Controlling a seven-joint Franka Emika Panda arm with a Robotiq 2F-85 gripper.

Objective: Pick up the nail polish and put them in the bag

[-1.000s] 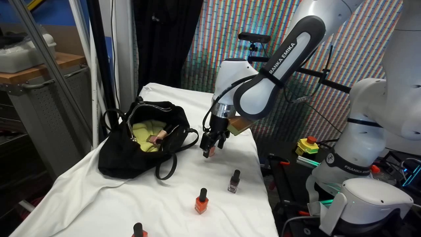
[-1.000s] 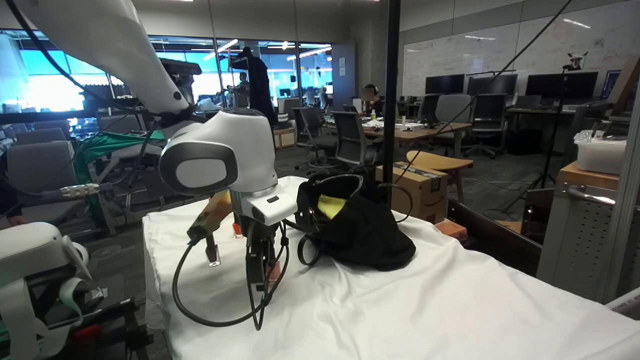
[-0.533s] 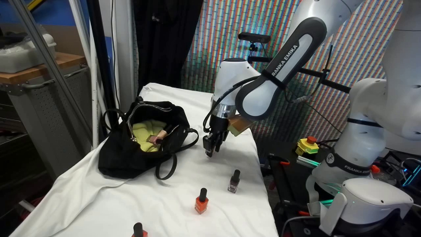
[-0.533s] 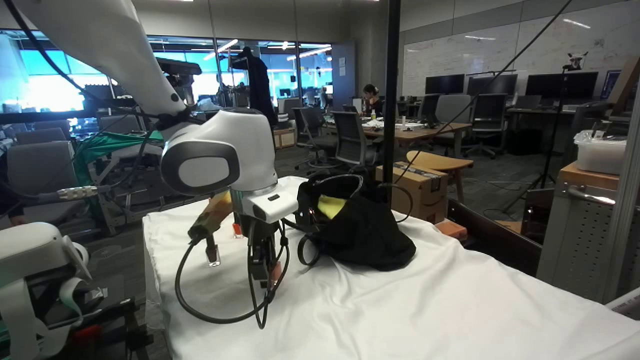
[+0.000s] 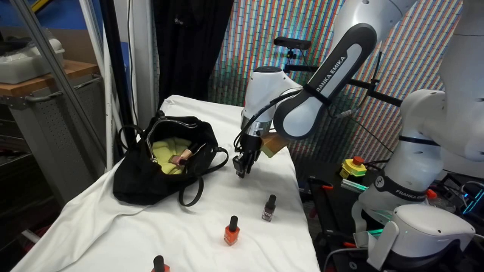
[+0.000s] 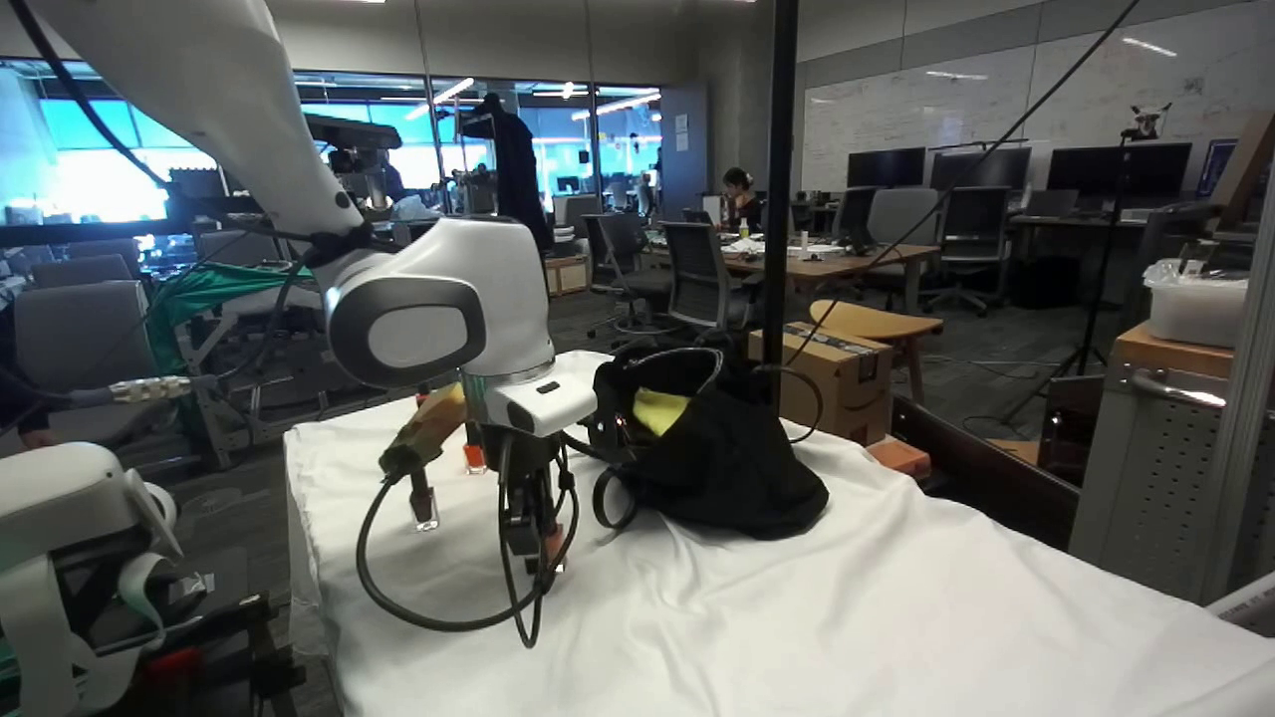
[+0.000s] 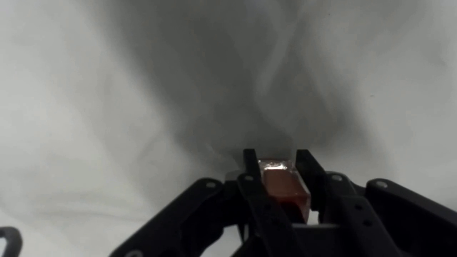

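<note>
Gripper (image 7: 275,160) clamped on a nail polish bottle (image 7: 282,185): rectangular, clear-walled, brownish-red inside. Dark plum bottle (image 5: 269,210), black-capped, upright near robot-side edge of the white-draped worktop (image 5: 189,236).

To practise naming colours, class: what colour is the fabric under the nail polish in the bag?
Yellowish-green; the fabric shows best in an exterior view.

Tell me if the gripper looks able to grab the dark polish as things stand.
Probably not: the gripper is shut on a reddish polish, so it seems occupied. In an exterior view, though, only cloth shows between the gripper and the dark polish, so the way looks free.
</note>
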